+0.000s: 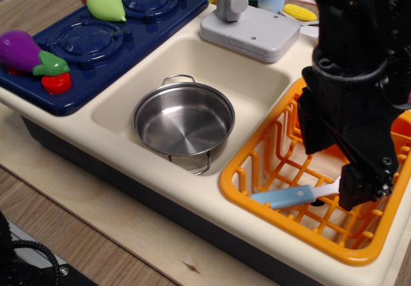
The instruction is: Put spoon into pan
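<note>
The spoon (297, 196) lay in the orange basket (257, 196) at the table's right edge. The pan (183, 120) sat empty in the sink (257, 87). The gripper (350, 183) hung over the spoon's white end; it wasn't holding it yet. Lifting and carrying were left.

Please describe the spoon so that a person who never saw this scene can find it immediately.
Look at the orange basket on the right side of the toy sink unit, next to the steel pan. The spoon lies flat on the basket floor, below the black gripper. Its light-blue handle and white bowl are the only non-orange thing there.
</note>
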`<state>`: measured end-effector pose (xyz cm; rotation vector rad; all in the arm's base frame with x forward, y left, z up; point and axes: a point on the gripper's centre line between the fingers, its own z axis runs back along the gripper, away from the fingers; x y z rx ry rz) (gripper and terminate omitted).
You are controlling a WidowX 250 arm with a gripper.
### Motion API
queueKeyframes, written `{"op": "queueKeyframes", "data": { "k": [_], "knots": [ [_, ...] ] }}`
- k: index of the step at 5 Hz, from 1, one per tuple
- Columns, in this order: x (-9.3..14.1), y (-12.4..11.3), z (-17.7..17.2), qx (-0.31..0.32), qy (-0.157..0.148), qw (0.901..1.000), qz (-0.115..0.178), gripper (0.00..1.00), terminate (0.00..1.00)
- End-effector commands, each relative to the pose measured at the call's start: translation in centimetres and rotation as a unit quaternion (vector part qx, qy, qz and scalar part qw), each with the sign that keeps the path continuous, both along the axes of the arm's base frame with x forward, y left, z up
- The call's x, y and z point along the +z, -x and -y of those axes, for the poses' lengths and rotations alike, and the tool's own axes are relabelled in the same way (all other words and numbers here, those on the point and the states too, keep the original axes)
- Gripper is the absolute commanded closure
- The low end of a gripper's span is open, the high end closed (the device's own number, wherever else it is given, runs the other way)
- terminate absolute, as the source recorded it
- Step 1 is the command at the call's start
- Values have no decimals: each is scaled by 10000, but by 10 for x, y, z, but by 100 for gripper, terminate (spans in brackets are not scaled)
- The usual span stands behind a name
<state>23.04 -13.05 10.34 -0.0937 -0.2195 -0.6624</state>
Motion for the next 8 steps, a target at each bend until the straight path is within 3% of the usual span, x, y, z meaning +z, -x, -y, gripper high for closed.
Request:
{"op": "queueKeyframes", "data": {
  "k": [1, 3, 4, 6, 8],
  "knots": [
    [-12, -2, -3, -211, -86, 9995, 234, 0, 0],
    [-26, 1, -10, -327, 0, 9992, 215, 0, 0],
    [-33, 0, -13, -219, 118, 9995, 206, 100, 0],
    [-27, -2, -13, -151, 146, 9998, 57, 100, 0],
    [17, -4, -5, -1, -213, 9998, 13, 100, 0]
  ]
}}
